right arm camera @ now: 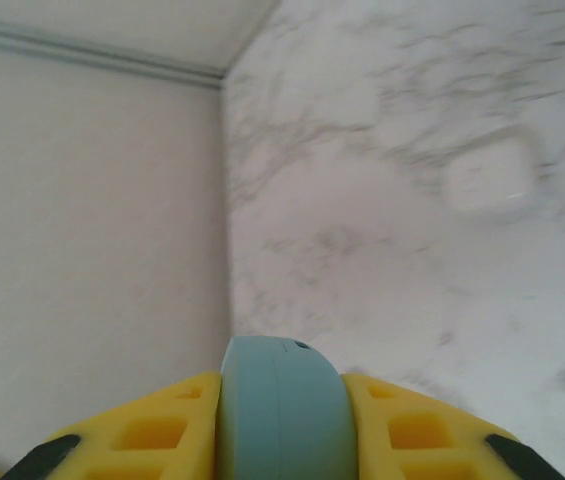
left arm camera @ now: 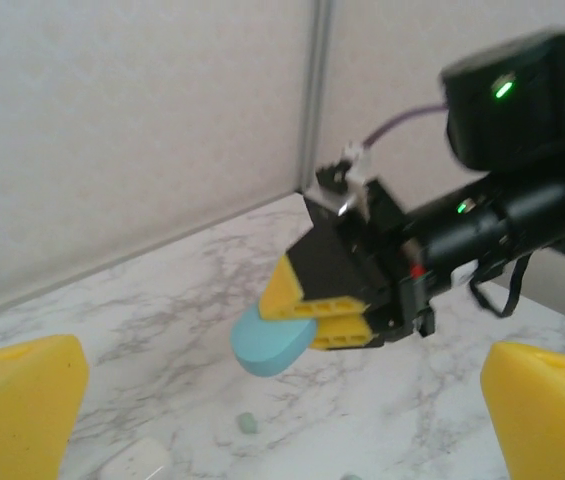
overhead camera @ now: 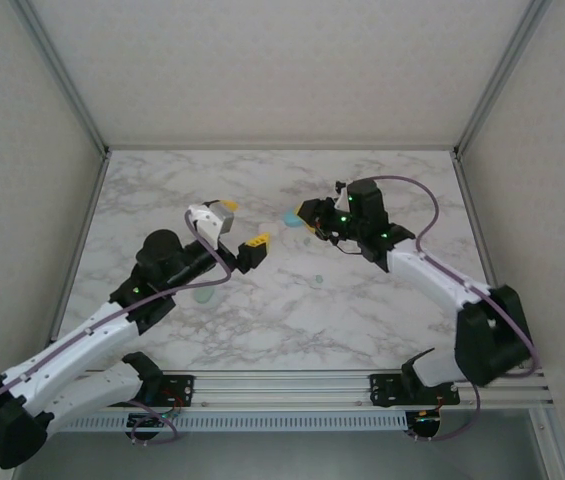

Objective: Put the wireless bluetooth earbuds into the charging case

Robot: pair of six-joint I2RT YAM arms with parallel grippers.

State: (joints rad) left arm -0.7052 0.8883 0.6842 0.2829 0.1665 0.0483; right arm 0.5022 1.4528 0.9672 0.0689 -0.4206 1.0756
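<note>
My right gripper [overhead camera: 300, 214] is shut on a pale teal oval charging case [overhead camera: 289, 216], held above the middle of the marble table [overhead camera: 382, 180]. In the right wrist view the case [right arm camera: 282, 410] sits edge-on between the yellow pads [right arm camera: 152, 430], lid closed. My left gripper [overhead camera: 240, 224] hangs open and empty just left of it, facing the case [left arm camera: 272, 345]; its fingers [left arm camera: 17, 400] frame the left wrist view. A tiny teal earbud [left arm camera: 248, 424] lies on the table below the case. Another teal bud [overhead camera: 317, 279] lies nearer the front.
A white oval case [left arm camera: 132, 462] rests on the table near the left gripper, and shows blurred in the right wrist view [right arm camera: 487, 175]. A pale teal patch [overhead camera: 205, 294] lies beside the left forearm. White walls close in the table at back and sides.
</note>
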